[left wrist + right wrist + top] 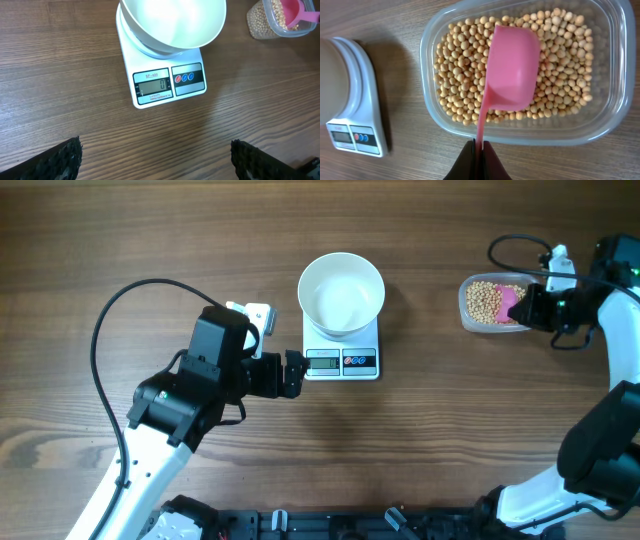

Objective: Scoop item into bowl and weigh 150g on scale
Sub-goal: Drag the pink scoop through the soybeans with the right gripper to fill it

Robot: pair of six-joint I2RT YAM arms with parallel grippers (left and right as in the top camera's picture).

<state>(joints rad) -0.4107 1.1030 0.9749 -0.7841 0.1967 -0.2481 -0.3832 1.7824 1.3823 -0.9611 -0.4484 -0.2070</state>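
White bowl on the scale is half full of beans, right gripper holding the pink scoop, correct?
No: the round white bowl on the flat white scale is empty, per the left wrist view; the right gripper holds the pink plastic scoop.

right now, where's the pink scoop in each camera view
Overhead: pink scoop at the far right, in the clear tub of beans.
Left wrist: pink scoop in the top right corner, cut off by the frame edge.
Right wrist: pink scoop mid-frame over the beans, handle pinched in the right gripper.
Shared landmark: the scale, left of the tub in every view.
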